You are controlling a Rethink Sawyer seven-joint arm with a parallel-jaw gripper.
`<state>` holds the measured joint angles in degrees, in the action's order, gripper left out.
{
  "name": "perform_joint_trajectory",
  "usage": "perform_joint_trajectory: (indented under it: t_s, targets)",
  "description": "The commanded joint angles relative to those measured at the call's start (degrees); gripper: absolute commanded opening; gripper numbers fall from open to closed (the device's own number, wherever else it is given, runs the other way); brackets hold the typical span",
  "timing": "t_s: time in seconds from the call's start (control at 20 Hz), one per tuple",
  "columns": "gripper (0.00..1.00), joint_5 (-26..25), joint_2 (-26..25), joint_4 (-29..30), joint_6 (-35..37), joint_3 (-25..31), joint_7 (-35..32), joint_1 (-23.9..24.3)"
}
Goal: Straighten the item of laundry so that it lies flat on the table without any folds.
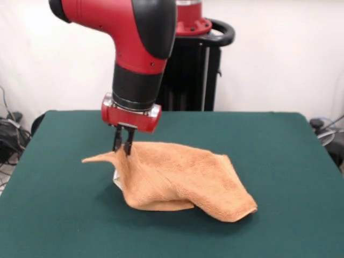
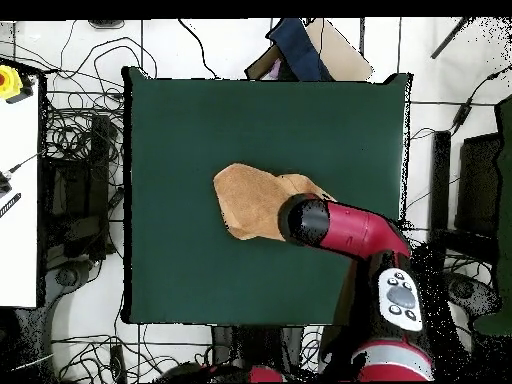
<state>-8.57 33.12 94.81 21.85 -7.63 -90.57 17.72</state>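
The orange-tan terry towel (image 1: 180, 180) lies crumpled and folded on the dark green table (image 1: 279, 161), near the middle. My gripper (image 1: 123, 149) is shut on the towel's upper left edge and holds that part lifted, so the cloth drapes down from the fingers to the right. A bit of white tag (image 1: 116, 179) peeks out under the left side. In the overhead view the towel (image 2: 250, 200) shows as a bunched shape left of the red arm (image 2: 350, 232), which hides the gripper and part of the cloth.
The black pedestal (image 1: 191, 75) stands at the table's far edge. Cables and equipment (image 2: 80, 190) lie on the floor round the table. A white bench (image 2: 18, 190) stands at the overhead view's left.
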Motion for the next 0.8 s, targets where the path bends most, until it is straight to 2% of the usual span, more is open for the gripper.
perform_joint_trajectory:
  t_s: [0.05,0.25,0.5,0.7,0.8]
  targets:
    - [0.0,-0.36,2.29,10.38,-4.14,-1.39,-13.34,-2.09]
    - [0.0,3.88,9.24,16.26,0.73,-7.5,-20.25,-12.41]
    - [0.0,10.67,16.68,20.45,12.96,-9.37,-24.89,-20.65]
    - [0.0,14.42,19.21,20.12,20.06,-11.82,-29.95,-27.77]
    - [0.0,16.18,19.46,19.98,21.37,-11.93,-31.82,-30.17]
